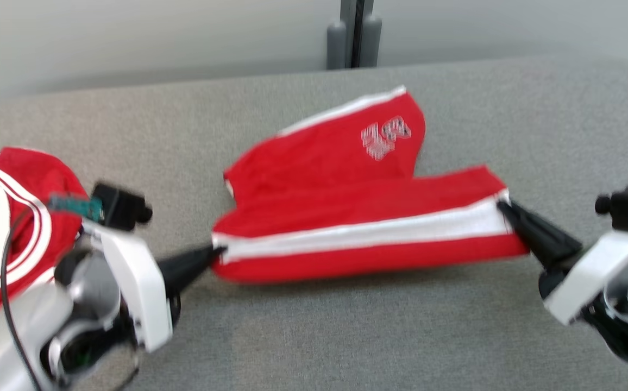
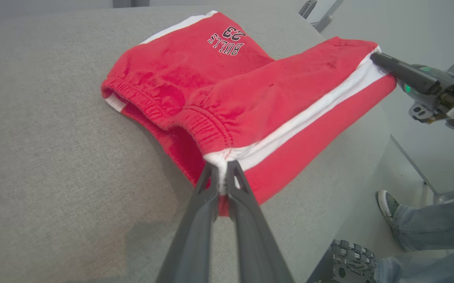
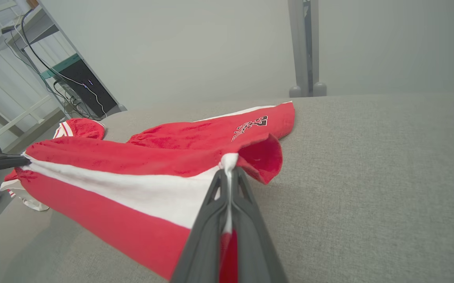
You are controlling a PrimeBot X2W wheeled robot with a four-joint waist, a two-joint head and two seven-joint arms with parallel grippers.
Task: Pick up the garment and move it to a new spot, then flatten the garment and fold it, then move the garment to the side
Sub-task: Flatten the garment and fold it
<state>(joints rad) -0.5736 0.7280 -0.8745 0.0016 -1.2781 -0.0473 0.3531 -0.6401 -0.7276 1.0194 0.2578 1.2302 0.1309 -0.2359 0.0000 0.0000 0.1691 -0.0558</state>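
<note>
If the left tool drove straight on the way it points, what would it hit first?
The left tool is shut on the waistband of the red shorts, so that cloth comes first. Farther along the white stripe, probably the right tool gripping the leg hem; depth is unclear.

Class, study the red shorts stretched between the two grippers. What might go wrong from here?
1. The left gripper and right gripper each pinch only a thin edge of the shorts; it may slip out.
2. The far leg lies on the table and may drag and bunch.
</note>
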